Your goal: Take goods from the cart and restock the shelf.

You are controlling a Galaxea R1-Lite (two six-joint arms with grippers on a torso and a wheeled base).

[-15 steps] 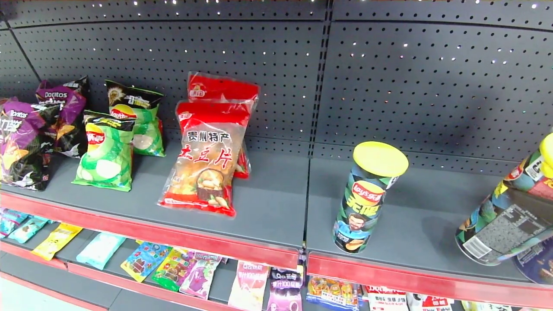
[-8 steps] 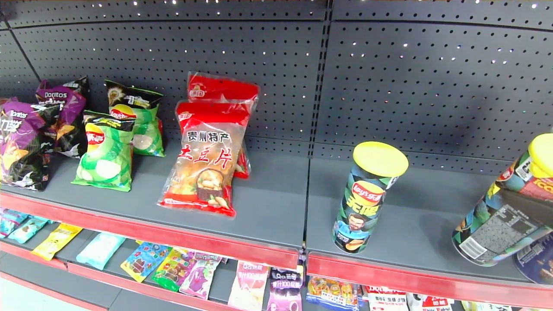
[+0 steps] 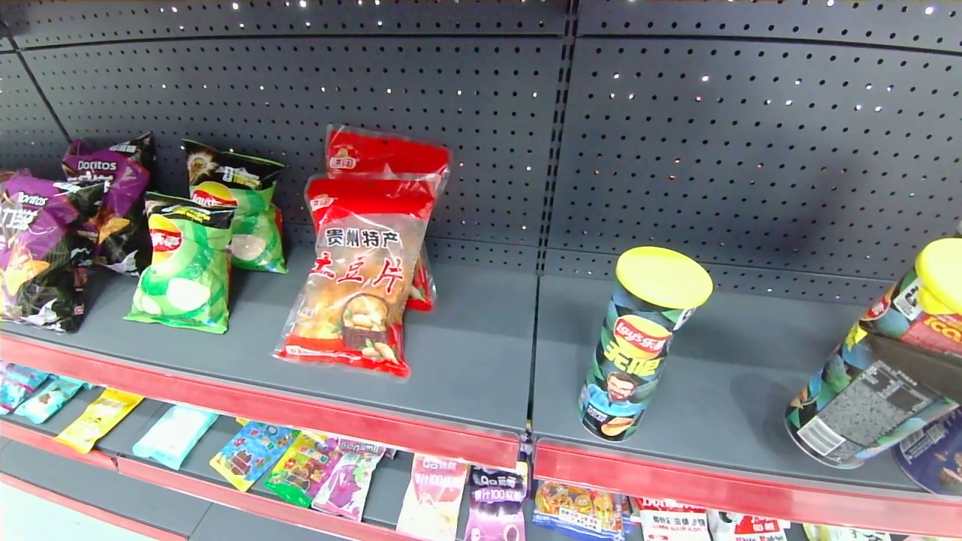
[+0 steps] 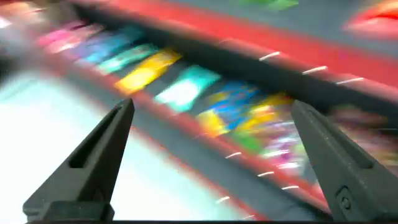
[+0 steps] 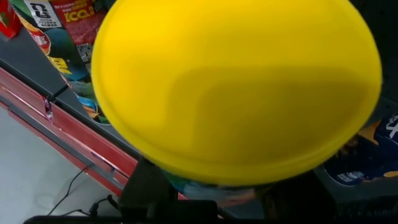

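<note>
Right fingers (image 3: 917, 364) clamp the tilted chip can (image 3: 842, 409) mid-body, its base over the shelf (image 3: 466, 353) at the near right, right of a standing can (image 3: 639, 353). It looks light, stiff and smooth, so this mid-body hold seems sound. Left fingers (image 4: 93, 171) are spread wide and empty.

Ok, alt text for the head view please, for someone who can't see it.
A tilted canister with a yellow lid is at the right edge, over a grey shelf; an upright canister stands to its left. Further left are red bags, green bags and purple bags.
</note>
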